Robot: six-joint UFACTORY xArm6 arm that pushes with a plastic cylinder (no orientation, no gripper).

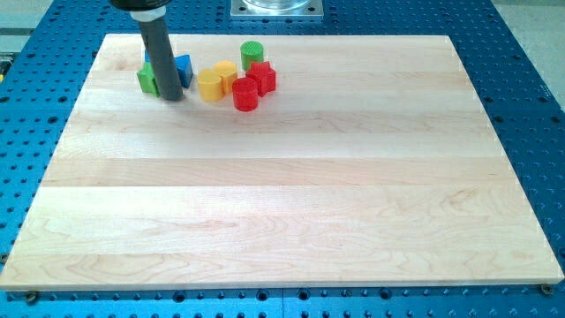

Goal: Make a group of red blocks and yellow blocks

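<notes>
My tip (171, 97) rests on the board at the view's top left, touching or just in front of a blue block (183, 69) and a green block (146, 81), both partly hidden by the rod. To the tip's right lie two yellow blocks: a round one (210, 86) and one behind it (226, 73). Right of those sit a red cylinder (244, 94) and a red star-shaped block (262, 78), touching the yellow ones. A green cylinder (252, 53) stands just above the red star.
The wooden board (291, 194) lies on a blue perforated table. A metal arm base (276, 8) sits at the view's top centre. All blocks cluster near the board's top left.
</notes>
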